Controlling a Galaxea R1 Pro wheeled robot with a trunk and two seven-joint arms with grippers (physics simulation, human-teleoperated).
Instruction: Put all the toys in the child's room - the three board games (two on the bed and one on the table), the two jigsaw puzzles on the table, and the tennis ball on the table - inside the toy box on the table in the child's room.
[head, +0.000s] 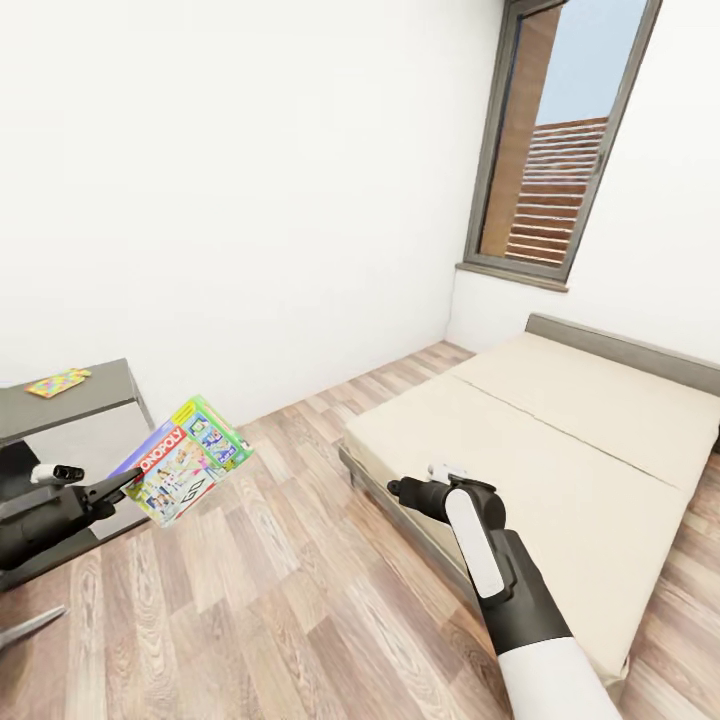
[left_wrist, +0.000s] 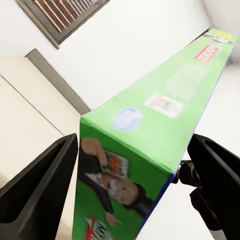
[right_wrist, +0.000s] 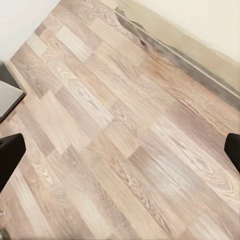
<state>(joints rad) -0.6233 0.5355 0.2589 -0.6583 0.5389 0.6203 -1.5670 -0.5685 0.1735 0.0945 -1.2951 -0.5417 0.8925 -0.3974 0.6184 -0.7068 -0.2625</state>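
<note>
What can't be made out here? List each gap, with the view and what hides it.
- Desk: head view, cut off by the left edge; no toy box visible.
- Jigsaw puzzle: head view, too small to read its pattern.
- Monopoly carton: left wrist view, only a green edge face; the left gripper's fingers straddle it.
- Right gripper: head view, fingertips unclear.

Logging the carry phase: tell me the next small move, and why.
Probably turn left toward the dark grey shelf section. The left pincer already holds the Monopoly carton above the wood floor, with a jigsaw puzzle lying on that shelf; the right pincer hangs open.
</note>
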